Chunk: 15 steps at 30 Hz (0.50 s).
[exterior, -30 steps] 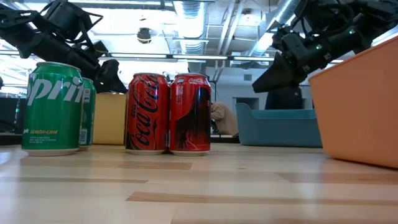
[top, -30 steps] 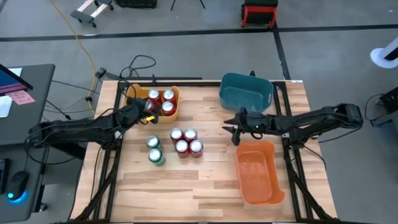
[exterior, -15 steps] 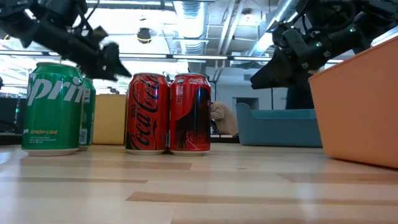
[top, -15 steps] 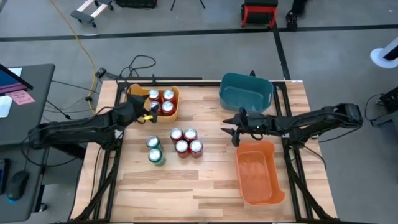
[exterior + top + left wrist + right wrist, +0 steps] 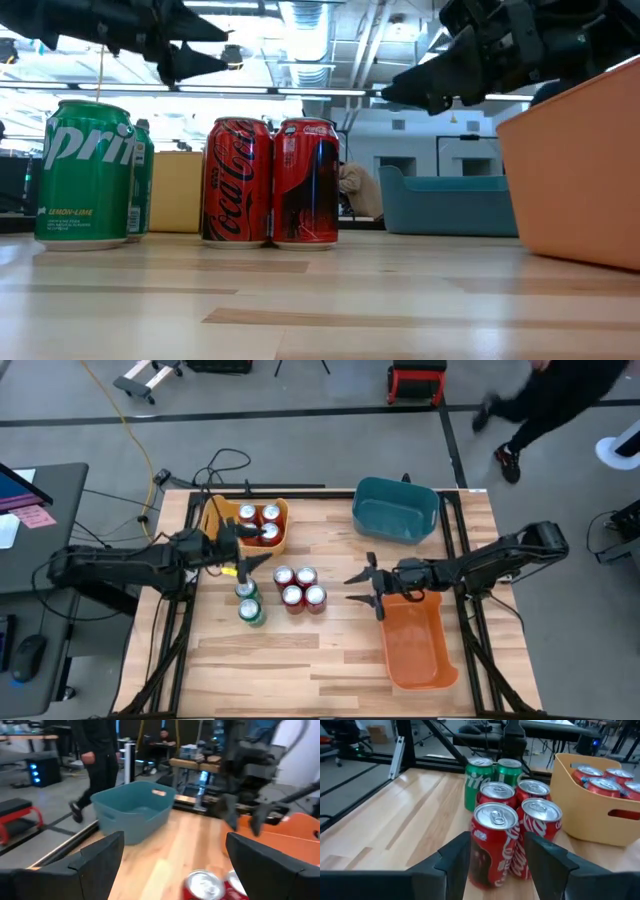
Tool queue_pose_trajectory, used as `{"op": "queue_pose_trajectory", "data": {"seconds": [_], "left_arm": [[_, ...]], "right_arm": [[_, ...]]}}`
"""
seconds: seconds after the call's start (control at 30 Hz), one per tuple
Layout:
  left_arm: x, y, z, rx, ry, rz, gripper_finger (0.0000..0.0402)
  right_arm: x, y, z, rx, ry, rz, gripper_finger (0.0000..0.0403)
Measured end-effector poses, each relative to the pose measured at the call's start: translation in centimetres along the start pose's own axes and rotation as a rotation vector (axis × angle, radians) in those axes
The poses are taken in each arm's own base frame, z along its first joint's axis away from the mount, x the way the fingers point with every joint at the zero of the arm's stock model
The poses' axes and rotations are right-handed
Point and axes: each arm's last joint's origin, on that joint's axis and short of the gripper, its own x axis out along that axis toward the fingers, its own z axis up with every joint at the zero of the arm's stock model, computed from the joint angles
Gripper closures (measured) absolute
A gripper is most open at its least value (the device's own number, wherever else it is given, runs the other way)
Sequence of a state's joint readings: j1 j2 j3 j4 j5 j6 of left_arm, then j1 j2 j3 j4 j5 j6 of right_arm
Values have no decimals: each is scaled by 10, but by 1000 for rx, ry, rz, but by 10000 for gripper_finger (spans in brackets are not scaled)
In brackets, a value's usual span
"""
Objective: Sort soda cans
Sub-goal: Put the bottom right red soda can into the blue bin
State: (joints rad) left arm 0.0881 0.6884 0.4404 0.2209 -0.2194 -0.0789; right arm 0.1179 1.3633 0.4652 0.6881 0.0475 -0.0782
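Note:
Four red soda cans (image 5: 298,586) stand in a cluster mid-table on their bases; in the low view they show as the red cans (image 5: 268,182). Two green cans (image 5: 249,600) stand left of them. More red cans (image 5: 262,520) sit in the yellow bin (image 5: 212,517). My left gripper (image 5: 258,547) hovers open between the yellow bin and the cluster, above the cans (image 5: 202,885). My right gripper (image 5: 360,590) is open just right of the cluster, its fingers (image 5: 454,856) around empty space, short of the nearest red can (image 5: 494,842).
A teal bin (image 5: 395,508) sits at the far right of the table. An orange bin (image 5: 413,638) lies at the near right, close beside my right arm. Bare wood stretches along the near edge (image 5: 300,670). A person (image 5: 560,400) walks on the floor beyond the table.
My left gripper has moved from the yellow bin's side toward the right and the near edge, rising, and now hovers by the green cans. My right gripper has moved left and toward the near edge, closing in on the red cluster. The cans have stayed put.

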Motion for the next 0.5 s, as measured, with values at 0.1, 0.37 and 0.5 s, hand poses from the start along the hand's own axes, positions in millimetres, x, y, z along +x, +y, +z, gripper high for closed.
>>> {"op": "queue_pose_trajectory", "data": {"seconds": [0.1,0.37,0.5], "left_arm": [[2,-16,-4,17,11,-32,56],[19,-56,-25,89,40,8,56],[27,-67,-32,117,21,29,56]], "right_arm": [[10,0,0,7,1,-2,191],[32,1,8,7,61,4,129],[36,0,13,26,73,1,82]]}}
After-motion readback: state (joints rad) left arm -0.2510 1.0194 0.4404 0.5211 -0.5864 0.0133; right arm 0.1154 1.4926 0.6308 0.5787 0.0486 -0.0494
